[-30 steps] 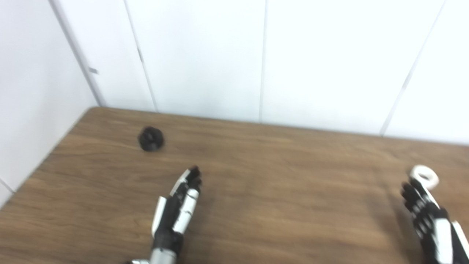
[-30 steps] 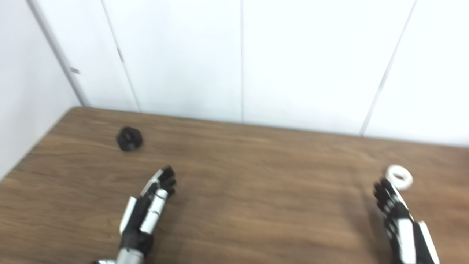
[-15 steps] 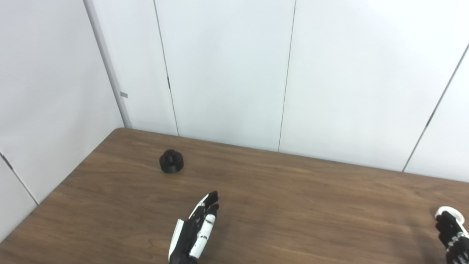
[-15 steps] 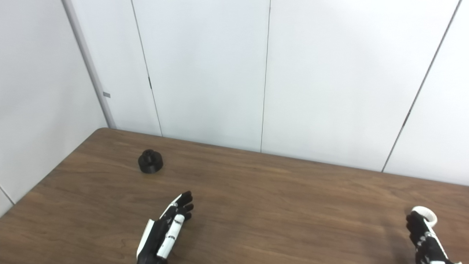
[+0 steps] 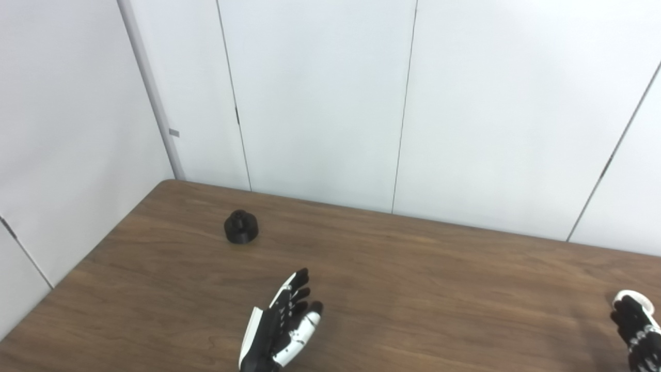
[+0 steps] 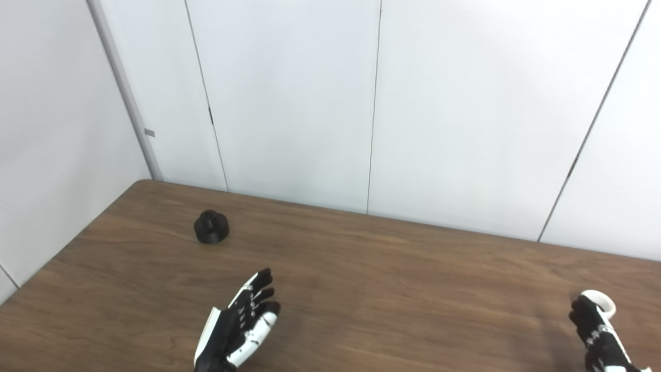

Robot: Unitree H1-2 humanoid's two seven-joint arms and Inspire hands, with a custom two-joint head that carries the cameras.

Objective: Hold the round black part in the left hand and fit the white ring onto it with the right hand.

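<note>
The round black part (image 5: 240, 228) stands on the brown table (image 5: 413, 279) near the far left corner, with a small knob on top. My left hand (image 5: 281, 325) hovers over the table near the bottom edge, well short and to the right of that part, fingers spread and holding nothing. The white ring (image 6: 600, 300) lies flat at the far right. My right hand (image 6: 599, 338) comes in from the bottom right corner; its dark fingertips (image 6: 582, 313) reach the ring's near edge and hide part of it. The fingers look extended, not closed on the ring.
White wall panels (image 5: 320, 103) rise behind the table's far edge and along its left side. The table's left edge (image 5: 88, 258) runs diagonally toward the corner.
The camera tilted up during the first half second, shifting the whole picture down. Since then my left hand's thumb has swung out to the right, opening the hand. The right hand has hardly moved.
</note>
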